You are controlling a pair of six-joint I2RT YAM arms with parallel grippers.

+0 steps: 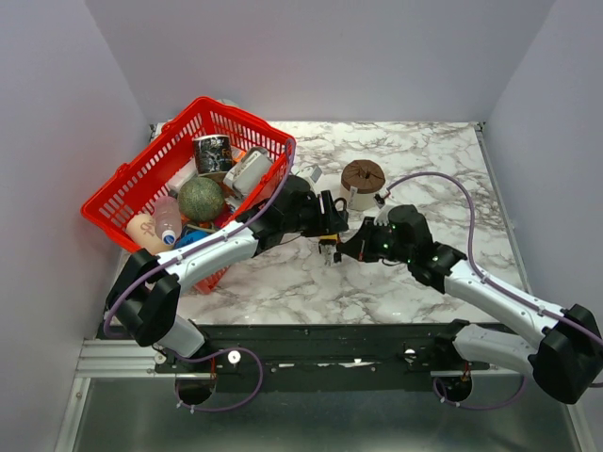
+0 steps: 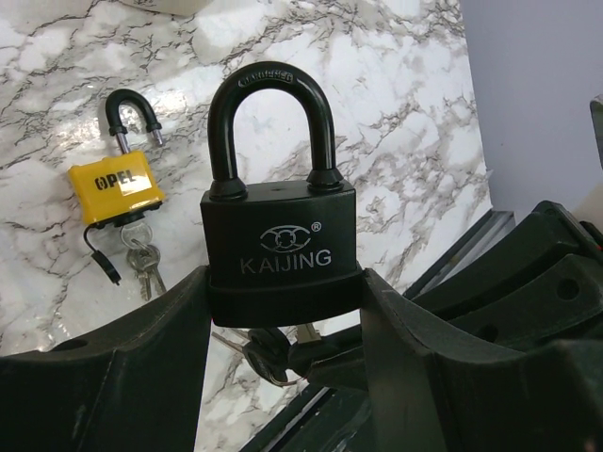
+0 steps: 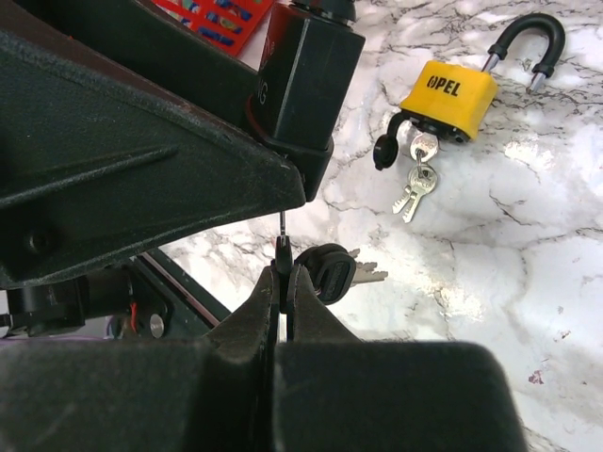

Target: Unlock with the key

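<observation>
Key (image 3: 283, 231) blade-first toward black padlock (image 3: 300, 89) base

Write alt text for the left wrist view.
The left gripper clamps a black KAIJING padlock by its body, shackle closed and pointing up, with black-headed keys just below it. Behind on the marble table lies a yellow OPEL padlock, shackle open, small keys in its keyhole.

Bright, even overhead light washes the marble table (image 1: 424, 160), leaving only soft shadows beneath the arms. Pale glare sheens the stone around the yellow padlock (image 2: 115, 185). Close to the lens, black fingers (image 2: 113, 377) loom dark and soft-edged; the black padlock (image 2: 281, 245) stays sharp.
</observation>
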